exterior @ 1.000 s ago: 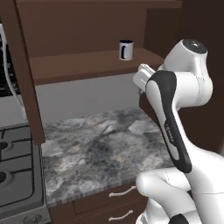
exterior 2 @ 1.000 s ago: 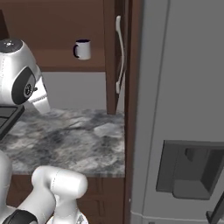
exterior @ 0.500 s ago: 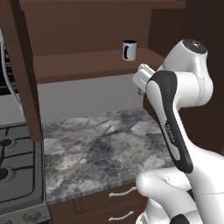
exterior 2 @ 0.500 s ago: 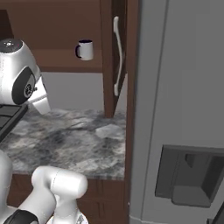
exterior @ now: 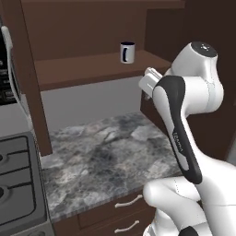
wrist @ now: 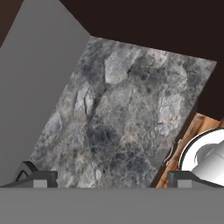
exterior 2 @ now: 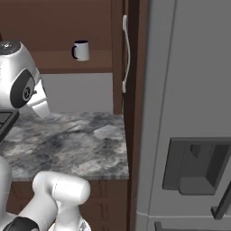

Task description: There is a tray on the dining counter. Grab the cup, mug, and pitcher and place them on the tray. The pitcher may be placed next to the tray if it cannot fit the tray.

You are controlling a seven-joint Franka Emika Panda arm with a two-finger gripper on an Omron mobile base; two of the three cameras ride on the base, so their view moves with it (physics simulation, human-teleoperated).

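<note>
The mug, white with a dark inside and handle, stands upright on the brown shelf of an open wall cabinet; the right base view has the mug on that shelf too. My gripper is open, its two dark fingertips far apart with nothing between them. It points down at the marbled worktop, well below and in front of the mug. My hand is held up beside the folded arm. The tray, the dining counter, the cup and the pitcher are out of view.
A small marbled worktop with drawers lies under the shelf. A stove adjoins it on the left. A tall grey refrigerator stands on the right, beside a dark cabinet panel with a white handle.
The whole picture has shifted slightly as the base moved. The arm keeps the same folded pose, the gripper stays open, and the mug has not moved on its shelf.
</note>
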